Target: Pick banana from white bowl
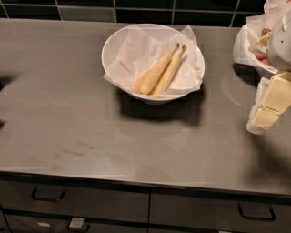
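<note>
Bananas (158, 70): two, pale yellow, lying side by side and touching inside the white bowl (113, 43), on its paper lining; stem ends point to the bowl's far right rim, blunt ends to its near side.
White bowl: one, wide and round, standing upright on the desk (68, 118); a dark shadow falls on the desk along its near side.
Paper sheet (132, 50): one, crumpled and white, lining the white bowl; its corners stick out past the rim on the far right and the near left.
Hand (261, 120): one, cream-coloured and blocky, well to the right of the white bowl at the frame's right edge, above the desk and apart from the bowl and from both bananas; it holds nothing that shows, and how wide it stands I cannot tell.
Second bowl (243, 48): one, to the far right of the white bowl, also paper-lined, with small red pieces (260, 57) inside; partly hidden by the arm.
Desk: one grey metal top; the white bowl sits toward its far side, near the middle.
Drawers (91, 202): two fronts in the top row below the desk's near edge, each with one dark handle.
Wall tiles (136, 9): dark, behind the white bowl.
</note>
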Controlling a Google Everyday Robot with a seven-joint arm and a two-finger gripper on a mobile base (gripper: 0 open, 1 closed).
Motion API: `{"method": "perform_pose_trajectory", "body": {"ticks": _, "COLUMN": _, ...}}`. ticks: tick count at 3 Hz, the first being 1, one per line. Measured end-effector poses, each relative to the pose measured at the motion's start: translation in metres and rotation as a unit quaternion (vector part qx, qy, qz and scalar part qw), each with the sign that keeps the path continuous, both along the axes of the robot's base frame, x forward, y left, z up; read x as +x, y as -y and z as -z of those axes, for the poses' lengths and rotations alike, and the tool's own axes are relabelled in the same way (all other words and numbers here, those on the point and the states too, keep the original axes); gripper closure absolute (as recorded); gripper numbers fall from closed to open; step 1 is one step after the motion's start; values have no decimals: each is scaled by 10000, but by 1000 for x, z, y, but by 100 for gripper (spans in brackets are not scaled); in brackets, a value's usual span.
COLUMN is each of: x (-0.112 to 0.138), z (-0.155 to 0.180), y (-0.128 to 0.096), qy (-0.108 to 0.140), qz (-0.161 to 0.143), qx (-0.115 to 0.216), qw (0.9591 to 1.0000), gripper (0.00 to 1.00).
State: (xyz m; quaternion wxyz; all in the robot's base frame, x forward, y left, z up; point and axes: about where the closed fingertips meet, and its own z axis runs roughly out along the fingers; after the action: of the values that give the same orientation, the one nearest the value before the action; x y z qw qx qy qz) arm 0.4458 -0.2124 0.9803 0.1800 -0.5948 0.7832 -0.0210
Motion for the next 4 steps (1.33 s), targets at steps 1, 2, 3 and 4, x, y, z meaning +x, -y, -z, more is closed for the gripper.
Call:
{"method": "perform_pose_trajectory", "body": {"ticks": 1, "x": 27, "z": -6, "y": -14, "qy": 66, "qz": 99, "qx": 560, "qw": 9984, "gripper": 0}}
{"method": "perform_pose_trajectory", "body": {"ticks": 2, "x": 60, "z": -13, "y": -42, "qy": 119, "qz": -294, "qx": 868, "qw": 9957, "gripper": 0}}
{"method": "perform_pose_trajectory", "body": {"ticks": 3, "x": 90, "z": -17, "y": -76, "qy": 214, "qz": -1130, "qx": 956, "qw": 9888, "gripper": 0}}
{"method": "perform_pose_trajectory", "body": {"ticks": 4, "x": 115, "z": -17, "y": -106, "qy": 349, "qz": -2031, "qx": 903, "qw": 9744, "gripper": 0}}
